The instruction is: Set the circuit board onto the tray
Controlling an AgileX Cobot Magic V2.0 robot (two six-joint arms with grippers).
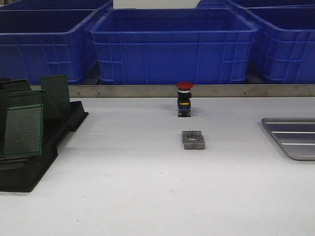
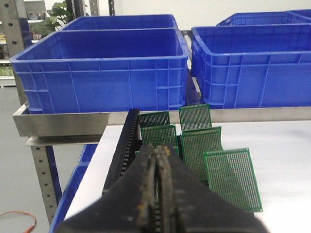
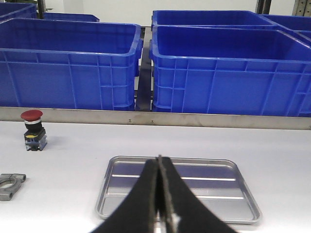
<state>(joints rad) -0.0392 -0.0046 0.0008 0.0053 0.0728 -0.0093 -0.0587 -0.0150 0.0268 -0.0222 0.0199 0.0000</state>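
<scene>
white table (image 1: pixel 147 196) (bare-topped) fronts blue bins (image 1: pixel 172 46) behind a steel rail (image 1: pixel 236 90).

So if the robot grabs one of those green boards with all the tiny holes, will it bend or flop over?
Probably not. The circuit board stands up by itself in the black rack, leaning without sagging, so it looks stiff. It is thin and full of holes, so likely light. Being so thin, it could tip against its neighbours if nudged sideways.

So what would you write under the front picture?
Green circuit boards wait in a black rack at left; the empty tray sits far right.
</scene>
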